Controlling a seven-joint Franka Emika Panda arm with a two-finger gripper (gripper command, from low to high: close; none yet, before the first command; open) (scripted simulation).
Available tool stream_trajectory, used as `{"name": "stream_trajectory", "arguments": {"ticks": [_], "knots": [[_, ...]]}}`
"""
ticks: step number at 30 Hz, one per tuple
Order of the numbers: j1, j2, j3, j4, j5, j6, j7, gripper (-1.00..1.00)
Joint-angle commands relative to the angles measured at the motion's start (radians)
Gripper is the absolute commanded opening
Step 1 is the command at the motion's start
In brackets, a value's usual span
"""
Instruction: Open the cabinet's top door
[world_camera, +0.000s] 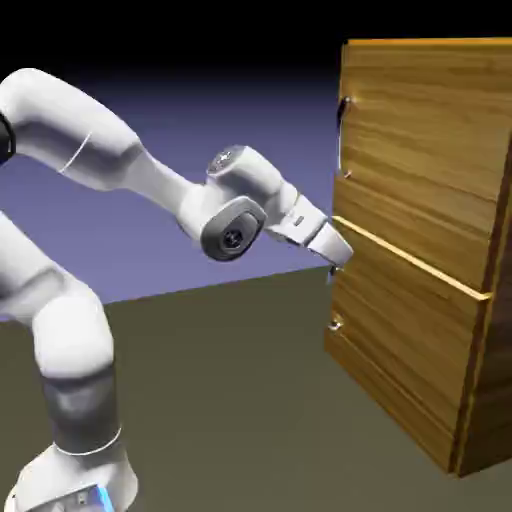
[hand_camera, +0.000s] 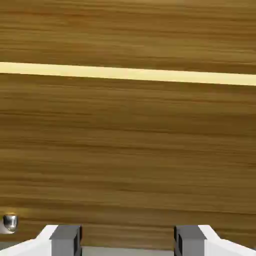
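From the exterior view, I have my claw (world_camera: 342, 255) at the near edge of the cabinet (world_camera: 410, 260), angled down to the right, beside the pale seam (world_camera: 410, 258) between the two panels. I can't make out the two fingers separately here, nor whether they touch the wood. The top door (world_camera: 425, 150) lies above and to the right of the claw, flush with the cabinet front as far as I can see. Its metal handle (world_camera: 343, 137) stands upright near the door's left edge, above the claw and apart from it.

In the hand view, my claw (hand_camera: 128, 241) shows its two grey fingertips (hand_camera: 66, 241) well apart, so it's open, with nothing gripped between them. Wood fills most of this view, crossed by the pale seam (hand_camera: 128, 73). A small metal fitting (hand_camera: 10, 222) shows at the lower left, left of both fingertips. The upright handle appears only in the exterior view.
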Motion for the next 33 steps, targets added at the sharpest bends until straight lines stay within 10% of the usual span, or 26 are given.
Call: {"name": "stream_trajectory", "arguments": {"ticks": [1,33], "knots": [[-0.015,-0.005,0.017,0.011,0.044,0.001,-0.031,0.00],[-0.491,-0.166,0.565,0.367,1.435,0.045,-1.019,0.00]]}}
